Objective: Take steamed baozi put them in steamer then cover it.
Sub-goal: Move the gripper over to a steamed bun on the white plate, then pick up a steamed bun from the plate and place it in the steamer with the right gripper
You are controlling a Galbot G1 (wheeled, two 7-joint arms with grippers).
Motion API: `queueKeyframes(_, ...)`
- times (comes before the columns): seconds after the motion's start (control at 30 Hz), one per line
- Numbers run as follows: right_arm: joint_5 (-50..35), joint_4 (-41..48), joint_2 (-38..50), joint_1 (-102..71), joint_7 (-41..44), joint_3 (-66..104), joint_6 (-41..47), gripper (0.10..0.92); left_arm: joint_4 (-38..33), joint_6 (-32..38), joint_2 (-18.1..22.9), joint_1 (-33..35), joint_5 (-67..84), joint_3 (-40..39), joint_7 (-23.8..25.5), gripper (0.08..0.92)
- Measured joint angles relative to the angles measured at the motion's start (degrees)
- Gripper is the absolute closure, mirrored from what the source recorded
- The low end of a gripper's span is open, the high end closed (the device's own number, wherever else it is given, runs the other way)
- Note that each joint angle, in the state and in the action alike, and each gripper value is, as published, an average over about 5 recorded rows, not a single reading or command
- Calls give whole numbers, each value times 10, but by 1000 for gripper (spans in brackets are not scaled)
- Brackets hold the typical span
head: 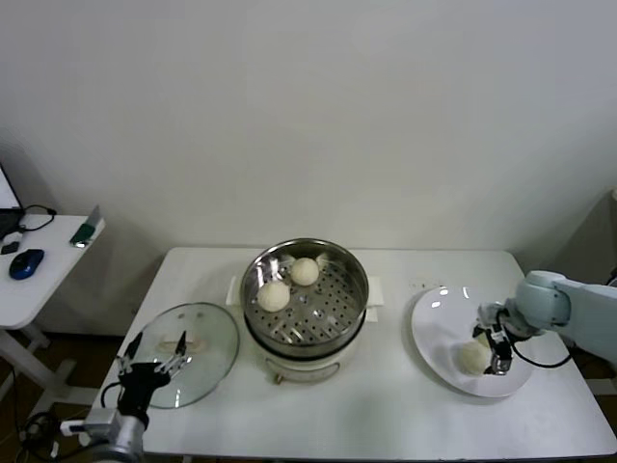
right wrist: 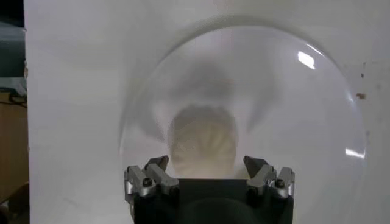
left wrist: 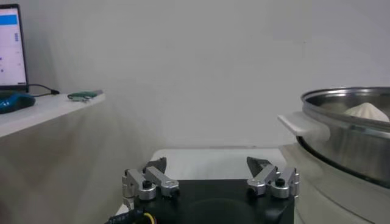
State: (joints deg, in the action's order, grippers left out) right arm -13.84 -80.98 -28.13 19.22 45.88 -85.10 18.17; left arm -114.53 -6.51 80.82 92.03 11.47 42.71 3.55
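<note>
Head view shows the steamer standing mid-bench, its perforated tray holding two steamed baozi, one toward my left and one just behind it, toward the wall. To my right a white plate carries a single bun. My right gripper hangs over that plate with its jaws spread wide and nothing between them; through the right wrist camera the pleated bun lies just ahead of the fingertips, centred in the gap but not touched. A glass lid lies flat on the bench to the left of the steamer. My left gripper waits at the lid's near edge, jaws wide and empty.
</note>
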Motion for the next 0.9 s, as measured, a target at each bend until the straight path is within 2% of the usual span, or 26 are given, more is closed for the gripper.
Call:
queueKeyframes(0.17,4,8,-4,-18,-4,15,3,218,2,-1,0,-3,0,0,0,177)
queueKeyframes(0.33,5,11,-6,-27,-5,26,3,326,3,-3,0,-6,-1,0,0,177)
queueKeyframes(0.43,4,10,-7,-27,-4,30,1,357,4,-3,0,-7,-2,-1,0,177)
queueKeyframes(0.7,-5,3,-19,35,17,1,-26,346,4,-4,0,-10,-5,-1,1,177)
queueKeyframes(0.9,-31,10,-61,165,52,-58,-90,318,4,-5,0,-10,-9,-5,2,177)
